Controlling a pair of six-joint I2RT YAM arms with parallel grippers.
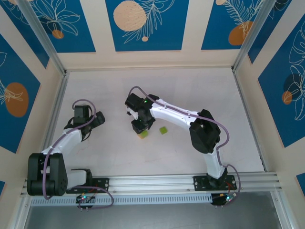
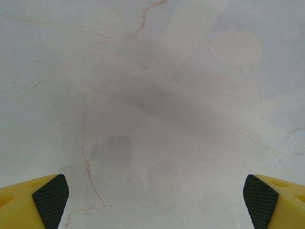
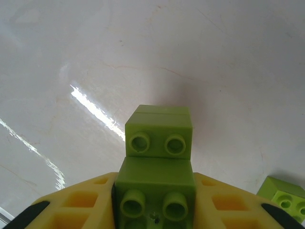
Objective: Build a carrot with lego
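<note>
Right tool [image 1: 141,129] clamps green bricks [image 3: 157,157]; marbled white table [image 1: 200,95] (blue-patterned walls [image 1: 143,28]).

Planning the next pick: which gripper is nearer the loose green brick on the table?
Right. The right gripper, shut on a stack of green bricks, is just beside the loose green brick; the left gripper hangs open, well off to its left.

Bright diffuse light, white glare streaks on the glossy table [image 3: 214,57], soft blurred shadows
</note>
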